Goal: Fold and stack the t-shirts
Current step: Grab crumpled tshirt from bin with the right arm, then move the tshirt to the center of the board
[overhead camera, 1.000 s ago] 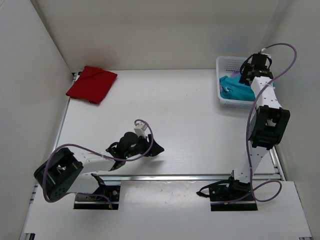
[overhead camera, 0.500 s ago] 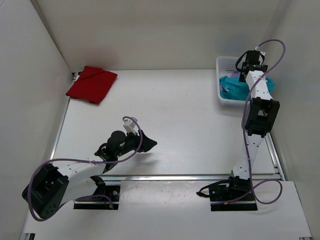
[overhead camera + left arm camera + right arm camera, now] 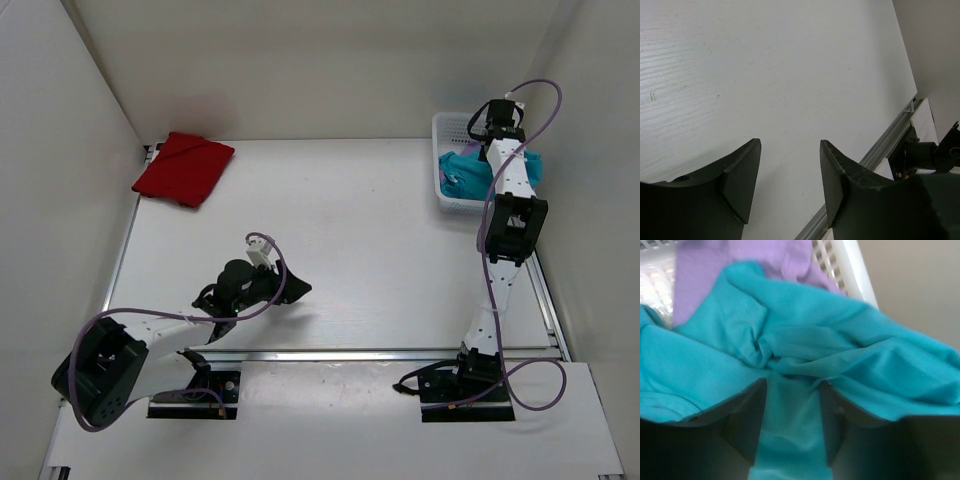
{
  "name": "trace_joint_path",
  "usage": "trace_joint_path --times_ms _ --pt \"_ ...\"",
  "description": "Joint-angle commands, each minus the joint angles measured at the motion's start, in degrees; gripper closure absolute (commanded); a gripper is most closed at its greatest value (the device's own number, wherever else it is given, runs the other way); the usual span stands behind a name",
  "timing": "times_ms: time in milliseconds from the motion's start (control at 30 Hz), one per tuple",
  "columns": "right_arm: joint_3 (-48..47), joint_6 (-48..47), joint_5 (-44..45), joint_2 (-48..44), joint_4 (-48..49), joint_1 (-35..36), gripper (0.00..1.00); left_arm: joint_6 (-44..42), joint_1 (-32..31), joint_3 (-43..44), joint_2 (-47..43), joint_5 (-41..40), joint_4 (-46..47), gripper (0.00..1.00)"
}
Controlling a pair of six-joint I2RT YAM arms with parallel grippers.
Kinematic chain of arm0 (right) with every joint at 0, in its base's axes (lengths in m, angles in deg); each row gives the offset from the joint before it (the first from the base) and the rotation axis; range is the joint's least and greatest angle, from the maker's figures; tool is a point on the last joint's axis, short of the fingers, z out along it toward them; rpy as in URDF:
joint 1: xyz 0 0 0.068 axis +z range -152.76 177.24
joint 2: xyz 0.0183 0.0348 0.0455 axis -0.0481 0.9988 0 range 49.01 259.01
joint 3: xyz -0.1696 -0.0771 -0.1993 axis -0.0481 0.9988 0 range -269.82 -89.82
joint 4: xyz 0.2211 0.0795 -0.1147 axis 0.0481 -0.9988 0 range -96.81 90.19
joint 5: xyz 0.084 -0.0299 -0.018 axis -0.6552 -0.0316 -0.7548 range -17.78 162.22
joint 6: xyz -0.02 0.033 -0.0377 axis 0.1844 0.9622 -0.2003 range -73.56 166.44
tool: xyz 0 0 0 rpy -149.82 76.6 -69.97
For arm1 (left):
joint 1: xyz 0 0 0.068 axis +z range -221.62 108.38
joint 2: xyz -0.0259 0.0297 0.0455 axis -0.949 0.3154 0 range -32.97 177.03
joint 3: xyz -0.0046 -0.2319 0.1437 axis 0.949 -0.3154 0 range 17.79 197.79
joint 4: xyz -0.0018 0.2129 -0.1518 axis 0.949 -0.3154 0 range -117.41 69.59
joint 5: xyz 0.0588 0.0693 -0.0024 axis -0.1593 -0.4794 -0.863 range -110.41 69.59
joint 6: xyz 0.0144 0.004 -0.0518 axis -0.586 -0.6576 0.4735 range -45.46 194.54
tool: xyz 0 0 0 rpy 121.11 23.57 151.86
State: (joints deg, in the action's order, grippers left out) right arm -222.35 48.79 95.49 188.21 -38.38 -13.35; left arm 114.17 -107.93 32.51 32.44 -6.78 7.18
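Red t-shirt (image 3: 183, 168): far off to the left of the left gripper (image 3: 291, 289) and well beyond it, at the far-left table corner. Looks folded into a compact block, so I judge 1 of 3 done; it is the start of the stack.

Left gripper: jaws spread, nothing between them. Wrist view shows the fingers (image 3: 740, 175) over bare table (image 3: 765, 65), no cloth near. It hangs idle, well apart from every shirt.

Right gripper (image 3: 497, 128): out over the white basket (image 3: 441, 122) at the far right. Teal t-shirt (image 3: 850, 345) is crumpled right under it, and a ridge of that cloth runs up between the 2 fingers (image 3: 747, 415). The cloth seems to touch both, but I cannot tell if it is a real pinch or just a straddle. Lilac t-shirt (image 3: 735, 262) lies just past the fingertips, partly under the teal one, against the basket wall.

Left to do, as I judge it: 2 shirts to lift out, spread, fold and stack on the red one.

Hard to see: top view has the right arm covering the fingertips and much of the basket. Lilac shirt is cut off at the top of the wrist frame and only a sliver shows from above. Red shirt's fold layers are too small to check.
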Motion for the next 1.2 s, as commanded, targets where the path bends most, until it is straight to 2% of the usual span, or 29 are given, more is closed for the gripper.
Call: trace_joint_path --times_ms 0,100,200,467,567,833,967,1167 --pt "-3.8 1.3 -1.1 1.6 0.6 -0.4 0.68 -0.3 0.2 0.7 0.6 0.8 1.0 0.39" --pt "-4.0 1.7 -1.7 1.4 0.4 -0.5 0.87 -0.1 0.3 0.7 0.5 0.9 1.0 0.39" --pt "-4.8 2.1 -2.0 1.1 -0.8 -0.4 0.99 0.3 1.0 0.5 0.1 0.5 0.8 0.39" --pt "-10.6 5.5 -6.6 -4.7 -4.8 0.4 1.00 0.8 2.2 2.1 -0.3 1.4 0.5 0.40" --pt "-11.7 7.4 -10.1 -11.8 -5.8 0.4 1.00 0.8 2.0 5.3 0.8 3.9 -1.7 0.39" --pt "-11.9 11.4 -30.1 -30.3 -5.1 3.9 1.00 2.4 4.2 11.4 2.4 6.3 -5.2 0.39" --pt "-7.0 12.9 -37.8 -39.7 0.4 10.3 1.00 4.7 8.7 13.1 2.3 7.7 -5.8 0.39" --pt "7.5 11.8 -41.5 -53.1 14.9 29.5 1.00 8.9 17.1 11.7 -1.4 9.0 -5.2 0.40"
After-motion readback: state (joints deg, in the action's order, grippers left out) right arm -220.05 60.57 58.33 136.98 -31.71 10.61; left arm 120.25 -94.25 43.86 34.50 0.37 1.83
